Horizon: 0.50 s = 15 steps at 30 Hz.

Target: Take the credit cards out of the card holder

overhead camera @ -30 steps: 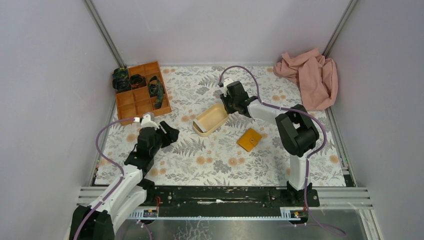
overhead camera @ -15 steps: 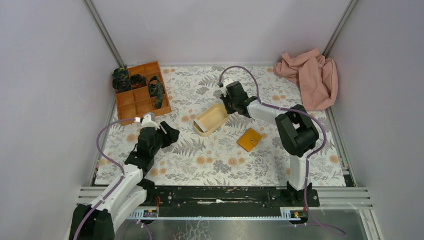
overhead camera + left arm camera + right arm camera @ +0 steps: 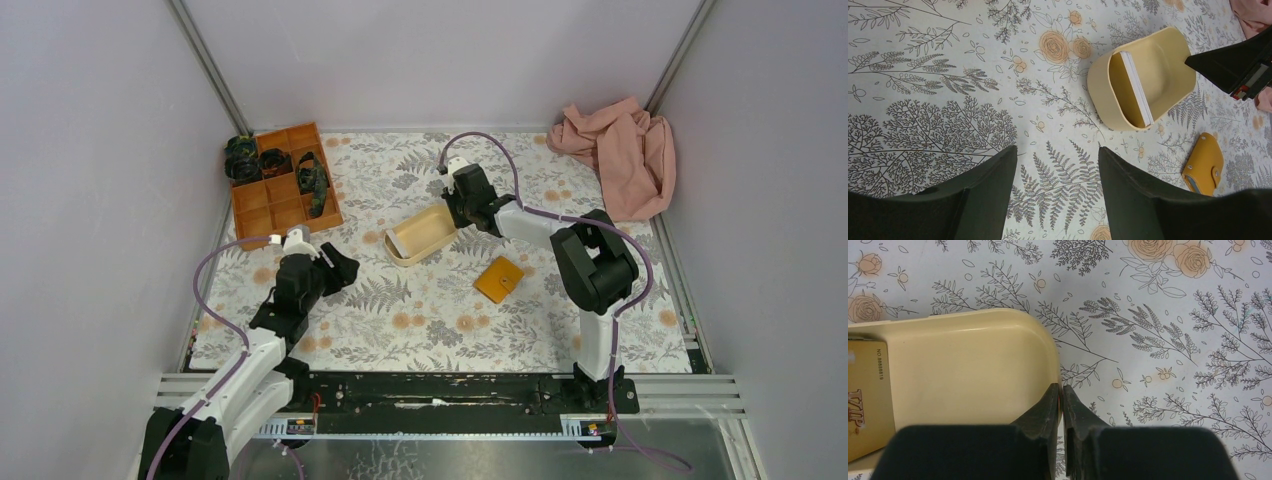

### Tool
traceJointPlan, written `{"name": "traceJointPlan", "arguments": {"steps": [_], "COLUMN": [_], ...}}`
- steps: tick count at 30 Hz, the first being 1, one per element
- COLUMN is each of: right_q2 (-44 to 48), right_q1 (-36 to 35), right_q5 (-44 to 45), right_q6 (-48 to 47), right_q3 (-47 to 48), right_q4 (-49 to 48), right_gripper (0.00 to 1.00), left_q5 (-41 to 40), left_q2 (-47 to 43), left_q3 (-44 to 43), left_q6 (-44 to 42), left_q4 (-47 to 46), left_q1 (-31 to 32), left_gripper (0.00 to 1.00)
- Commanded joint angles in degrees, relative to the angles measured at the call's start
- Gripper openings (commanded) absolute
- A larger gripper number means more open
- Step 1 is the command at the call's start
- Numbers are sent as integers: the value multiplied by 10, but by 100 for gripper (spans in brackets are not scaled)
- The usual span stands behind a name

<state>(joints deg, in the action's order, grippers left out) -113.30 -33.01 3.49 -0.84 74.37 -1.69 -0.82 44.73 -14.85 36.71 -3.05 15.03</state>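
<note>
**RIGHT HAND ON TRAY RIM; CARD HOLDER ON COUNTER**

The right hand (image 3: 1062,389) pinches the beige tray (image 3: 973,360) by its rim, one finger inside and one outside. A gold card (image 3: 868,405) lies in the tray, beyond the fingertips. The card holder (image 3: 499,279), apparently folded shut, lies on the counter (image 3: 400,330) behind this hand, toward its base. The left hand (image 3: 1055,150) hovers spread, well apart from both.

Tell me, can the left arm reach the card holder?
Probably yes: the left gripper is open and empty, and only bare tablecloth lies between it and the card holder; the tray sits aside.
</note>
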Motion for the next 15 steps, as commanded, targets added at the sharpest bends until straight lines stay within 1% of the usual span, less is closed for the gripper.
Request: {"name": "traceJointPlan", "arguments": {"steps": [1,4,15], "right_q2": [24,27,54], "right_q1": [-3,-3,-3], "right_q5": [23,28,54], "right_q6": [9,14,39], "right_q3": [-13,-22,-56], "right_q4": [-11,-17,-33], "right_gripper": [4,0,0], "left_q5": [7,8,10], "left_q2": [-1,0,2], "left_q3": [6,5,5], "left_q6": [-7,-7,-5], "left_q4": [-26,-25,-27], "left_q1": [3,3,3], "left_gripper": [68,68,69]}}
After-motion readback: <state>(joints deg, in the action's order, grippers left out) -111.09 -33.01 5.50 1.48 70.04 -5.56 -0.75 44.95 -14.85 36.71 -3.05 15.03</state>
